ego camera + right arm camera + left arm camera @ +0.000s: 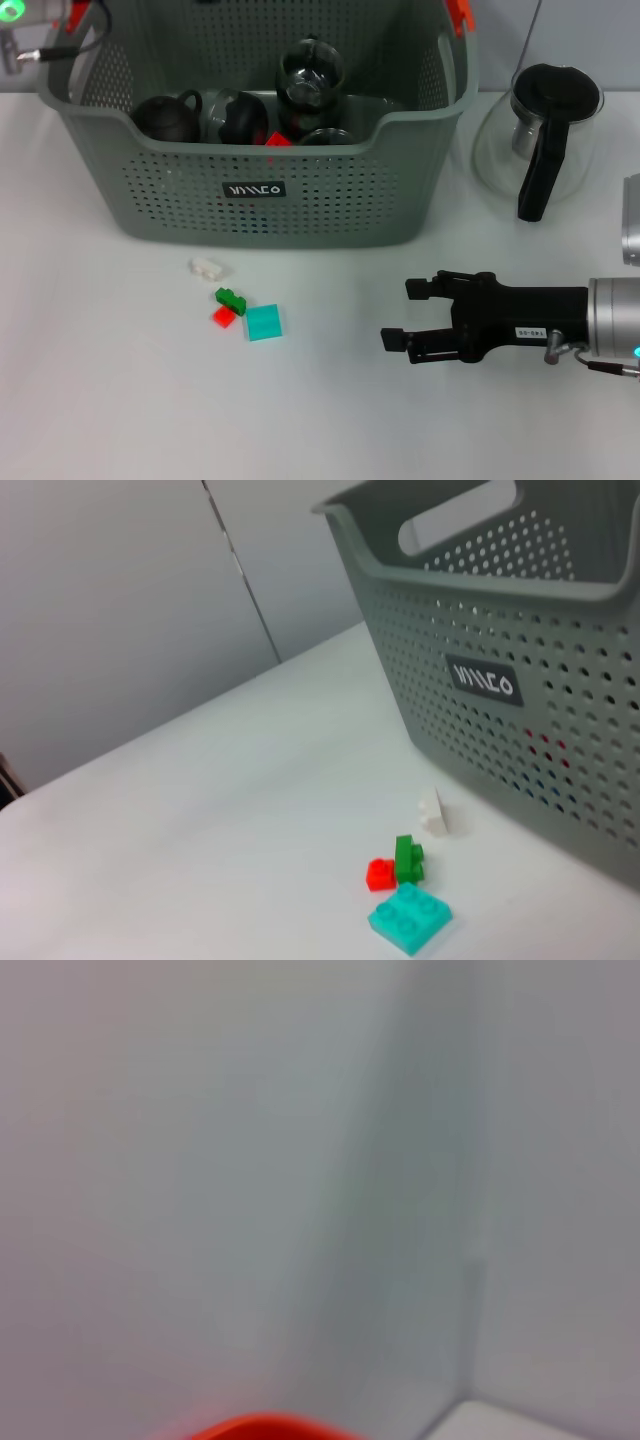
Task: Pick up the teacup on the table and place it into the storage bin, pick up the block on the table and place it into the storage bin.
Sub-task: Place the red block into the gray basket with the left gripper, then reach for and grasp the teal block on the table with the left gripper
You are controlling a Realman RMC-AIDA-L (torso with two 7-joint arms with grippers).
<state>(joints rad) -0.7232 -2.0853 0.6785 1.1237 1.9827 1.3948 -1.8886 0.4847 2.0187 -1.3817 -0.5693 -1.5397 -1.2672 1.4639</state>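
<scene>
The right gripper [400,312] lies nearest the head camera, low over the table [120,400] on the robot's right, its black fingers spread apart with nothing between them and pointing toward the blocks. The left arm sits at the far left corner beside the storage bin [260,190]; its fingers do not show in any view, so their state cannot be told, and its wrist view gives only a pale blurred surface and an orange edge.

Four small blocks lie in a loose cluster on the table just in front of the storage bin, below its black label [255,189]. The white block [206,267] is closest to the bin wall. The green block [231,298] lies just beyond it, touching or nearly touching the red block [224,316]. The teal block [265,322], the largest and flattest, sits just beside those two on the side toward the right gripper. In the right wrist view the same blocks appear, the teal block [410,916] closest to that camera, then the red block [380,874] and green block [408,858], with the white block [432,811] near the bin's perforated wall [560,740].

Inside the bin lie dark teapots [168,117], a glass teacup [310,72] and a red piece [278,139]. A glass pitcher [545,135] with a black lid and handle stands on the table to the right of the bin.
</scene>
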